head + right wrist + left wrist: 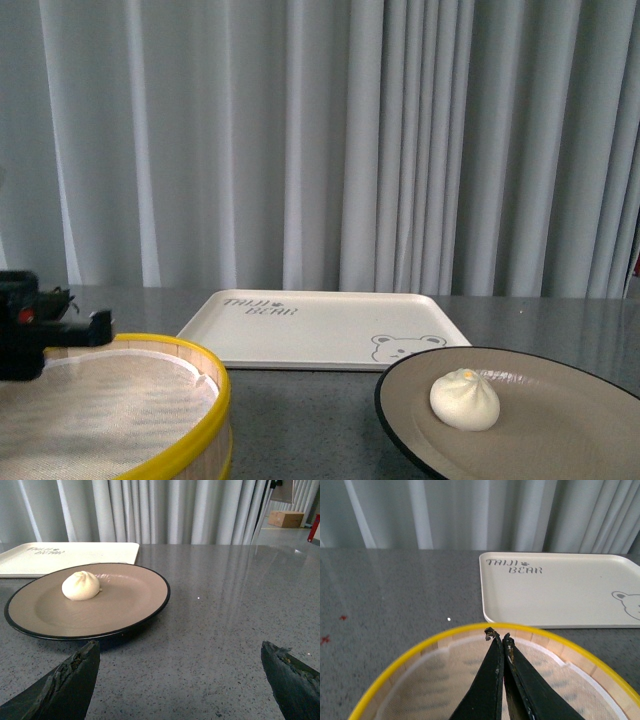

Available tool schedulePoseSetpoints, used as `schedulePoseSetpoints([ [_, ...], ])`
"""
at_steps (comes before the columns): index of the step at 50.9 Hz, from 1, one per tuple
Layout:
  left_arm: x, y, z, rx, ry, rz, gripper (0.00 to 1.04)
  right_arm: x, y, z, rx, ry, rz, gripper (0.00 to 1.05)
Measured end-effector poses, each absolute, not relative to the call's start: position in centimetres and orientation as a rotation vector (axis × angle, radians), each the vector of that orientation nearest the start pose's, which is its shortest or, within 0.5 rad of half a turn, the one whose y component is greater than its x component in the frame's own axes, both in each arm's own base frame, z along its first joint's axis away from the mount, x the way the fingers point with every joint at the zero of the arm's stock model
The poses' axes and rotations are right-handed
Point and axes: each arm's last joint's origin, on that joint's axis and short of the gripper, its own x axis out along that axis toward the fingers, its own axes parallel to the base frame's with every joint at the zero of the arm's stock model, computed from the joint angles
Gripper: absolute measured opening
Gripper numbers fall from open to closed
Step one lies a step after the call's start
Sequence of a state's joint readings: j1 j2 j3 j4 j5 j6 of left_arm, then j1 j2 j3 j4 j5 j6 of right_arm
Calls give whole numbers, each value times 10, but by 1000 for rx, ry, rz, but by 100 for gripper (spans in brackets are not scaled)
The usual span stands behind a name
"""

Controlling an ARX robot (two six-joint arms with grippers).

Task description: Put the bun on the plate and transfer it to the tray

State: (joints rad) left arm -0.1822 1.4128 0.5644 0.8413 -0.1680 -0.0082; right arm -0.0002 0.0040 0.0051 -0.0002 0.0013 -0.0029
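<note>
In the front view, the bun (pixel 464 400) sits on the plate (pixel 395 375), left of its middle, so we judge the first half of the job done. The plate rests on the grey table (pixel 300 420), just in front of the tray (pixel 320 325) and not on it; the carry is what remains. A black part of our left arm (pixel 30 325) hangs over the yellow-rimmed steamer basket (pixel 190 435), which holds only its cloth liner.

In the left wrist view, our left gripper (pixel 498 636) has its jaws pressed together with nothing between them. It hovers above the basket's far rim, out of the plate's way.

In the right wrist view, our right gripper (pixel 179 645) is spread wide and empty, low over the table. It faces the plate's near rim, apart from it. We read that as lining up to take the plate by its edge, which leaves the bun undisturbed.
</note>
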Motion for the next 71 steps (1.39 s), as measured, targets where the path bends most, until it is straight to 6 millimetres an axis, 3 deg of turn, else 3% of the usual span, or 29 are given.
schedulePoseSetpoints([
  [18,215,-20,192,-4,10,-5,4,98,0,165,-3,-1,-2,96],
  [39,167,0,176,-5,9,2,4,98,0,165,-3,-1,-2,96],
  [52,149,0,164,-5,11,0,4,98,0,165,-3,-1,-2,96],
  [71,134,0,172,-5,-16,0,4,98,0,165,-3,-1,-1,96],
])
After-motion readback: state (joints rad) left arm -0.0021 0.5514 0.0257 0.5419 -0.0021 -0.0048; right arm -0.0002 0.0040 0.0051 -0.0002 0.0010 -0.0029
